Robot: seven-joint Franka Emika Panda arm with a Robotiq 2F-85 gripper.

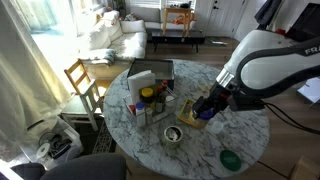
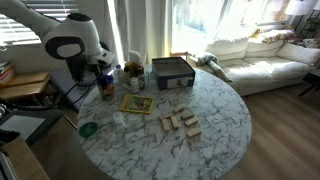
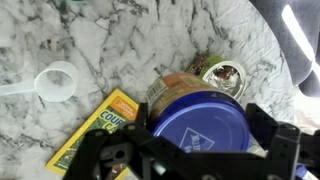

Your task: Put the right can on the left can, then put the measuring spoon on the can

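The tool (image 3: 207,128) is clamped on the right can (image 3: 205,118): in the wrist view its dark fingers (image 3: 268,128) sit on either side of the can's blue-purple lid, with a strip of yellowish side showing above it. Whether the can's base touches the worktop (image 3: 120,40) or hangs clear of it cannot be told. In an exterior view the tool (image 1: 207,103) is low over the marble with the blue top (image 1: 204,113) just under it. The left can (image 3: 224,74), shiny silver, stands upright near the held can but apart from it; in an exterior view it (image 1: 172,134) stands alone nearer the camera. The measuring spoon (image 3: 50,82) lies flat on the marble, well apart from both cans, bowl up. A yellow book (image 3: 95,130) lies beside the held can, and a green disc (image 1: 230,158) rests near the worktop's edge
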